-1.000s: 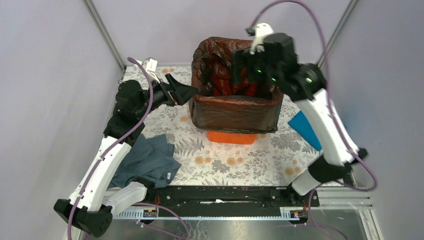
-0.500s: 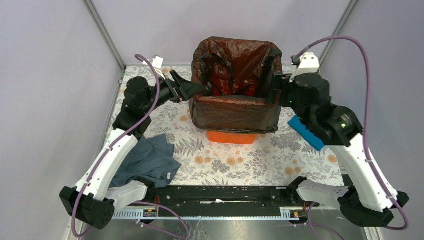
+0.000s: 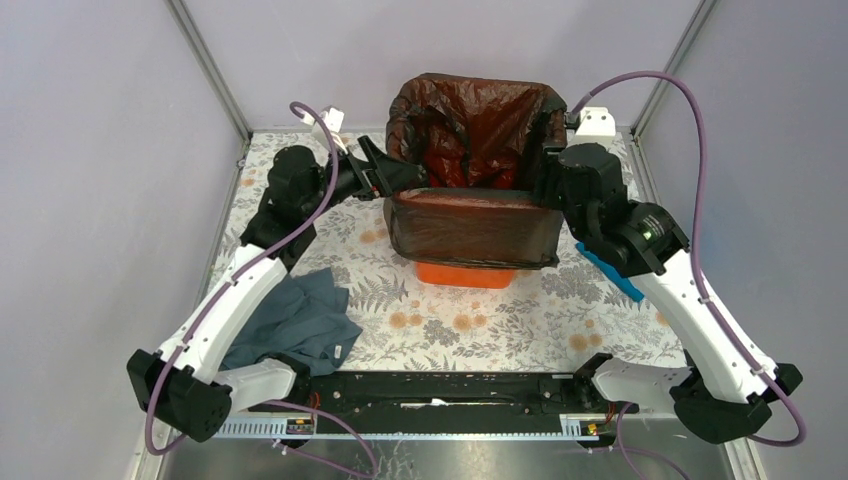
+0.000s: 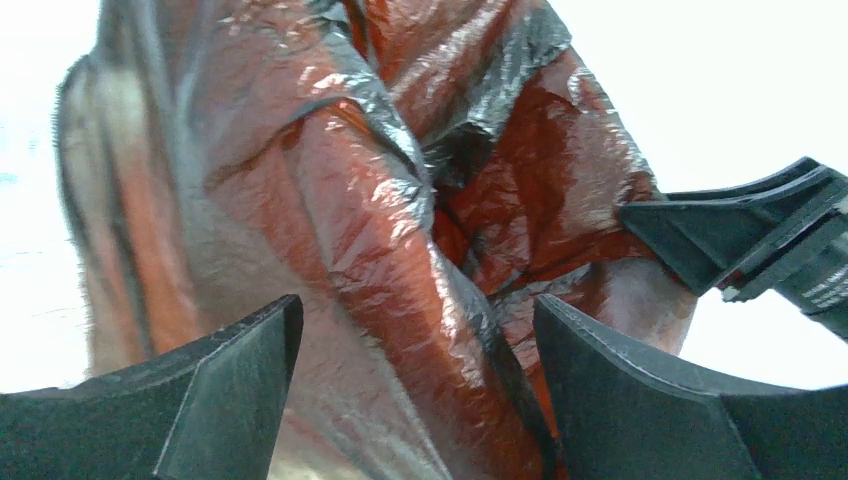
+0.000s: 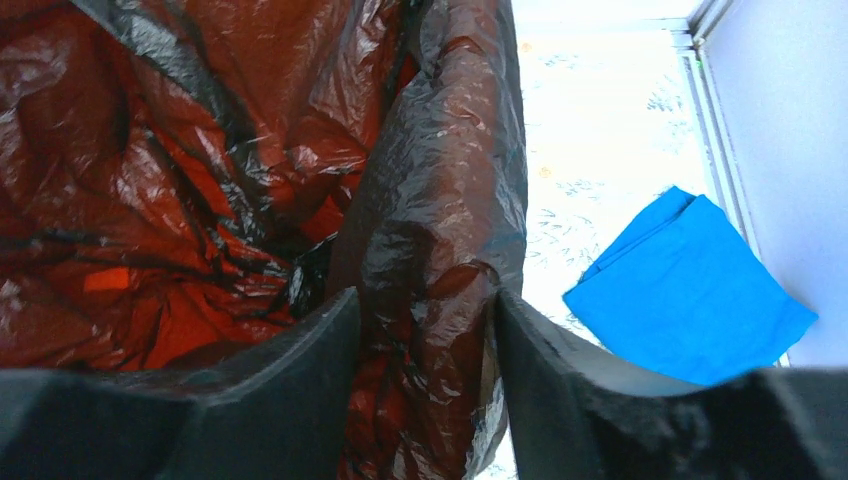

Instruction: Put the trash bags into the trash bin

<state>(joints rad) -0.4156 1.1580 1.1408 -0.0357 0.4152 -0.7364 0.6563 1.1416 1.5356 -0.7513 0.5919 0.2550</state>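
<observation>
the bag (image 3: 470,225) already lines the bin (image 3: 465,273) at the back of the surface (image 3: 480,320), and the step looks like seating its edge over the rim: left tool (image 4: 415,305) wide beside the bin's left rim, right tool (image 5: 425,300) astride the right-rim fold, grip unclear, which next likely needs a downward tug.

A crumpled grey-blue cloth (image 3: 295,318) lies on the near left of the table (image 3: 470,325), whose cover is printed with ferns and flowers. A bright blue cloth (image 5: 690,295), folded flat, lies at the table's right edge
</observation>
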